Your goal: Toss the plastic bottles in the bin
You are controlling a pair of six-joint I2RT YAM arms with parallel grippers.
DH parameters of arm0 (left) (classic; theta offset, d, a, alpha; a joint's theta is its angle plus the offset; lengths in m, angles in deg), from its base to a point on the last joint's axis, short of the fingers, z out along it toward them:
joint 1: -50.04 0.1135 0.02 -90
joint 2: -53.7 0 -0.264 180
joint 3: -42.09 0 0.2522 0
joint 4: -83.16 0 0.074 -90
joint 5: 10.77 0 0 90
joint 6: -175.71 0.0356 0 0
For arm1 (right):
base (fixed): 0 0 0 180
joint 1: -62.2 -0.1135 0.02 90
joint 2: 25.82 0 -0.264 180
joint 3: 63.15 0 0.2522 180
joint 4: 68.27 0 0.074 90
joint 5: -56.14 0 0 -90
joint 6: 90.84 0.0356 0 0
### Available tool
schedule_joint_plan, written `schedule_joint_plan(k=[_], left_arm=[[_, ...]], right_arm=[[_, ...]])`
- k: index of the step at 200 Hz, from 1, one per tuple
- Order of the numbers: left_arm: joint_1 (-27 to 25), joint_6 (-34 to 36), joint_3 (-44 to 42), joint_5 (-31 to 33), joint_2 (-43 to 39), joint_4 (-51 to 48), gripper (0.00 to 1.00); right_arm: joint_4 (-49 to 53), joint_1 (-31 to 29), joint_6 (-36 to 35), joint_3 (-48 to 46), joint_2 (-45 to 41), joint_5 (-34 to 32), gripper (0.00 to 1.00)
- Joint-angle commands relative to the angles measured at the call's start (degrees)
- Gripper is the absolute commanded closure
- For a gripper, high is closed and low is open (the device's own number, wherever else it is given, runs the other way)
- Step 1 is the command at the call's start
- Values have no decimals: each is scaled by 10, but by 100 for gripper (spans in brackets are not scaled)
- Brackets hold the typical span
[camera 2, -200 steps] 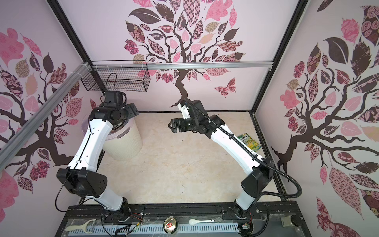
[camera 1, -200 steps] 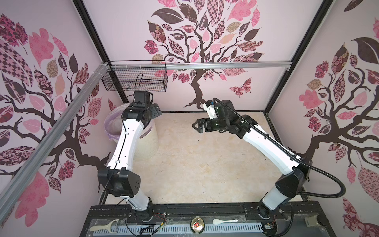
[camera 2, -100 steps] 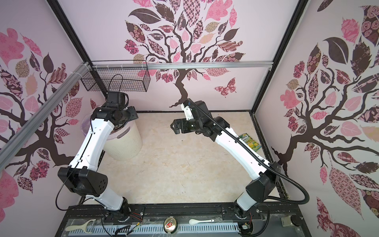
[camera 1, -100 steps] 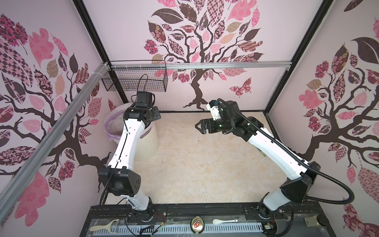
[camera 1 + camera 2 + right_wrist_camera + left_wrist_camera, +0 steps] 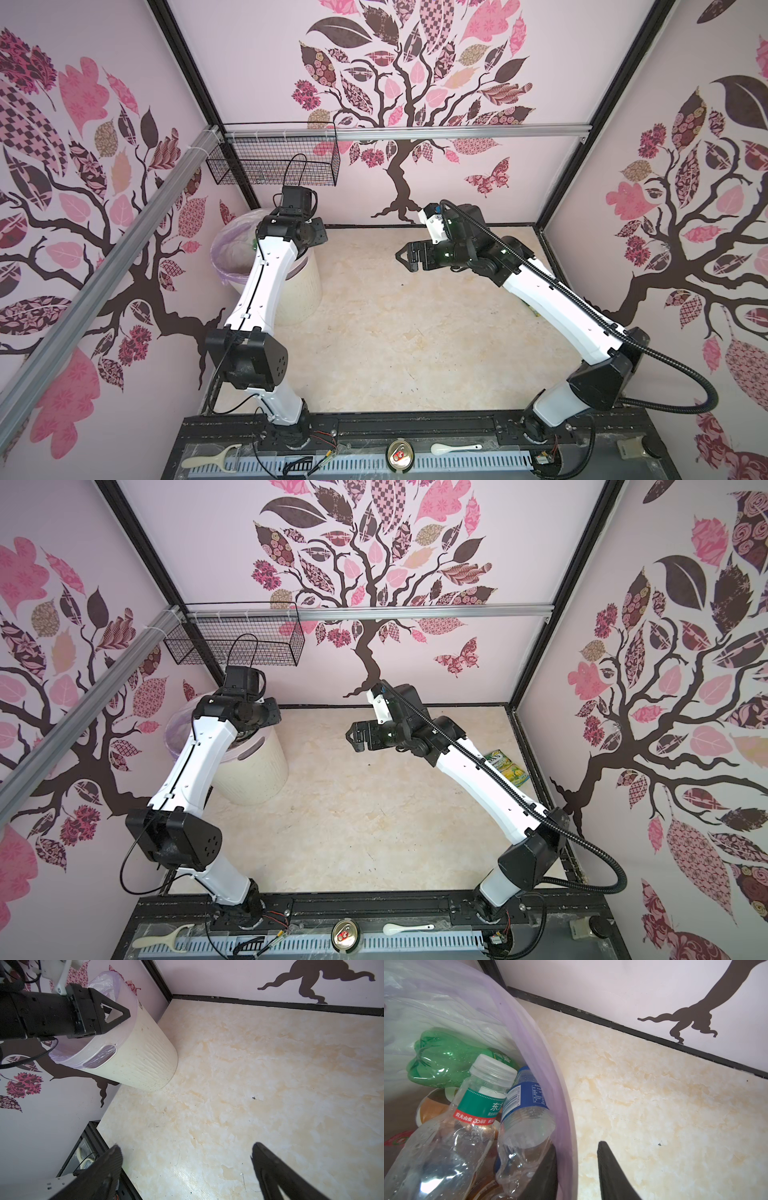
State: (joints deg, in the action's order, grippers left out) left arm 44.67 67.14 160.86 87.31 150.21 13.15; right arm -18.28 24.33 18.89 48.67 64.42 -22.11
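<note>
The bin (image 5: 299, 291) (image 5: 257, 771) (image 5: 141, 1059) stands at the far left, lined with a lilac bag. Inside lie several plastic bottles: a green one (image 5: 440, 1059), a clear one with a green and red label (image 5: 473, 1109), a blue-labelled one (image 5: 525, 1109) and a brown one (image 5: 431, 1109). My left gripper (image 5: 577, 1145) (image 5: 122, 1015) hangs over the bin's rim (image 5: 564, 1105), jaws narrowly apart and holding nothing. In both top views its fingers show at the end of the arm. My right gripper (image 5: 405, 259) (image 5: 353, 739) (image 5: 187, 1147) hovers open and empty above the middle of the floor.
A green-yellow snack packet (image 5: 505, 766) lies by the right wall, under the right arm. A black wire basket (image 5: 274, 162) (image 5: 237, 642) hangs on the back rail above the bin. A peeler (image 5: 212, 457), a can (image 5: 400, 455) and a spoon (image 5: 455, 448) lie on the front rail.
The left gripper's jaws have drawn closer together above the bin and its wrist has turned a little. The right arm has swung slightly to the right, gripper still open.
</note>
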Motion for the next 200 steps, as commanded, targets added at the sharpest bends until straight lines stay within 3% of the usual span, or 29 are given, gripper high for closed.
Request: schedule_joint_plan(k=[1, 32, 63, 112, 200], left_arm=[[-8, 1, 13, -23, 10, -9, 79], [-30, -7, 30, -38, 7, -7, 88], [-96, -13, 57, -33, 16, -1, 94], [-193, -38, 140, -29, 74, 20, 95], [-323, -65, 319, -53, 239, 50, 94]], right_arm=[[11, -3, 5, 9, -7, -4, 0], [12, -3, 5, 9, -6, -6, 0], [15, -2, 3, 14, -8, -20, 0], [43, 2, 8, 9, -28, -79, 0], [80, 69, 24, -68, -128, -188, 1]])
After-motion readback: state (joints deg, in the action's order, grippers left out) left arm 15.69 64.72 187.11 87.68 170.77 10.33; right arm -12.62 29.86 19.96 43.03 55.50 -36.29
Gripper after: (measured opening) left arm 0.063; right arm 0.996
